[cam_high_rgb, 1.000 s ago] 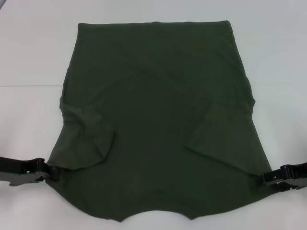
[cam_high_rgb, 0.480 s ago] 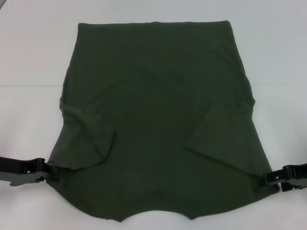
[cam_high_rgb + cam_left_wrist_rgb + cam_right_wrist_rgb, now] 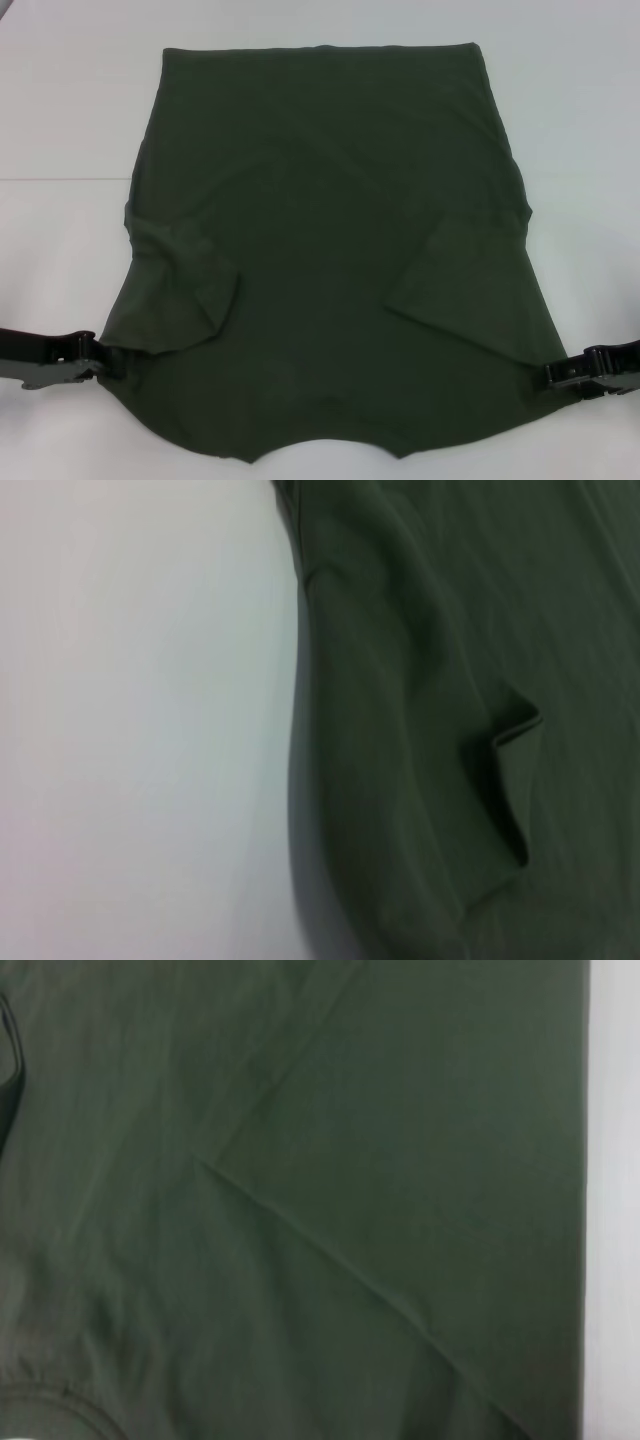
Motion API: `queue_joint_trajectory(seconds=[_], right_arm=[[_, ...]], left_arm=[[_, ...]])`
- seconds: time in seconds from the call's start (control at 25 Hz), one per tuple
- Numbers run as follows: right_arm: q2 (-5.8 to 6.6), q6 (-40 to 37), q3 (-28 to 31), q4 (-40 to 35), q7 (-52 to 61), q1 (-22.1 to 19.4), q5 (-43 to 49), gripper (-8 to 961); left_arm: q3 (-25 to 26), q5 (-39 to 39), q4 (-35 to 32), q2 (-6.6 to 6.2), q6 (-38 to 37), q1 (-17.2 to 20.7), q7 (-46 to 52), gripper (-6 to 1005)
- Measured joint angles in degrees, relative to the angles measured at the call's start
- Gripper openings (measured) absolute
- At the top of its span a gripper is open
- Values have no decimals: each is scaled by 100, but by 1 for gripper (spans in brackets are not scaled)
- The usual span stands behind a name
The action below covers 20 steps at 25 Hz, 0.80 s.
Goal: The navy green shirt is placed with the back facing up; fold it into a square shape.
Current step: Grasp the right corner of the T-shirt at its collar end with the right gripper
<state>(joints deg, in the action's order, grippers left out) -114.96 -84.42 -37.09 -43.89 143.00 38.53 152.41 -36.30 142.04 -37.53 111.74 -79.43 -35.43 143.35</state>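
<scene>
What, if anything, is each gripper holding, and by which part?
Only the left gripper holds the navy green shirt: it pinches its left side edge near the shoulder, the right gripper is open and empty at its right side edge, both at the near end.

I see a plain white table (image 3: 70, 90) filling the frame, bare along the top and down both sides. One thing lies flat on it: the shirt (image 3: 330, 200), spread across the centre from the upper middle to the bottom edge, both sleeves folded inward onto its body.
</scene>
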Motion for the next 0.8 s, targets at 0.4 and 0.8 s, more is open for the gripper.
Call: queue_joint_trajectory(seconds=[0.4,0.8], right_arm=[[-58,-7,0,3,-22,46,-17,928],[-93,-36,0,-9,-70,99,-80,928]], left_arm=[[0,-2,0,-3,4,1,-9,60],[0,-2,0,-3,7,2,-9,58]])
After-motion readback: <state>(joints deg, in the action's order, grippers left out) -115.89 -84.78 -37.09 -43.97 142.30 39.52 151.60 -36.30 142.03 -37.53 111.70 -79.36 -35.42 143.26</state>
